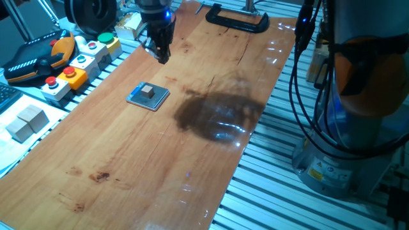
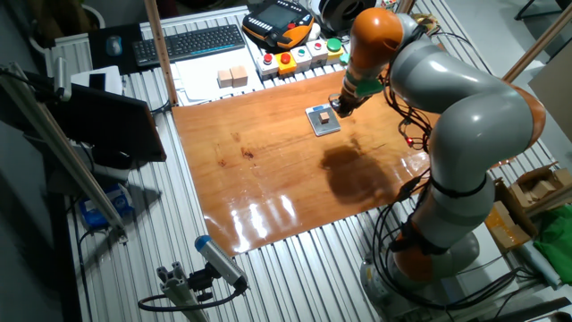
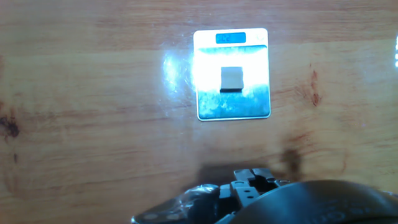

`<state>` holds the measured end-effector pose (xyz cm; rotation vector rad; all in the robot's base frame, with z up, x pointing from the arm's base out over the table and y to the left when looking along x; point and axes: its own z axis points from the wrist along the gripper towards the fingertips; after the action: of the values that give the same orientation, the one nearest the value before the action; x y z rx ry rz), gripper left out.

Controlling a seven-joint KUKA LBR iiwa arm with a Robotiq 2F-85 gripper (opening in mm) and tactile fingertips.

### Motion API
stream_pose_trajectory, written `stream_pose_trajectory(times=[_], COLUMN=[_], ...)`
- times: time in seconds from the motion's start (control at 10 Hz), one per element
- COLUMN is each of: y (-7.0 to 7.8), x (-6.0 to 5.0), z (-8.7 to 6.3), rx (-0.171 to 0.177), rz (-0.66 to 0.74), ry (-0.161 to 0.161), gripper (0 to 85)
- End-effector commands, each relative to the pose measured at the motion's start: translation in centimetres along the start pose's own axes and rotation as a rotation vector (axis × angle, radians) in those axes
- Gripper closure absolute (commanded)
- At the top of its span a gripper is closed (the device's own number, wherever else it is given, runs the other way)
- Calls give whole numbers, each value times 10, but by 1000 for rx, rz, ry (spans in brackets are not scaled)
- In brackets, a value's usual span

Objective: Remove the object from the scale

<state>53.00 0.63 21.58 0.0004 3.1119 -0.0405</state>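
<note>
I've got the arm (image 2: 465,134) bent over the wooden table (image 1: 128,172), w/ a dark shadow on the wood near the middle. Gripper (image 1: 158,43) hangs in the air above the board, off the scale's side away from its display, not touching anything. Fingers point down; can't tell if the jaws are spread or pressed together, too dark in both fixed views. Two pale blocks (image 1: 25,121) sit off the board at the left edge. Scale lies flat on the wood; hand view shows its blue display lit, digits unreadable. Cube (image 1: 147,91) sits upright approx at the scale's centre.
</note>
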Motion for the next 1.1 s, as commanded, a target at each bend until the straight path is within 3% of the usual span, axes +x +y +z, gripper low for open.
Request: stream_pose_trajectory(times=[0.0, 0.3, 0.5, 1.0], y=[0, 1, 6, 18], x=[-1, -5, -7, -10], z=[4, 15, 20, 37], rx=[5, 18, 44, 24], rz=[0, -3, 1, 56], ry=[-3, -3, -34, -24], gripper=[843, 843, 843, 843])
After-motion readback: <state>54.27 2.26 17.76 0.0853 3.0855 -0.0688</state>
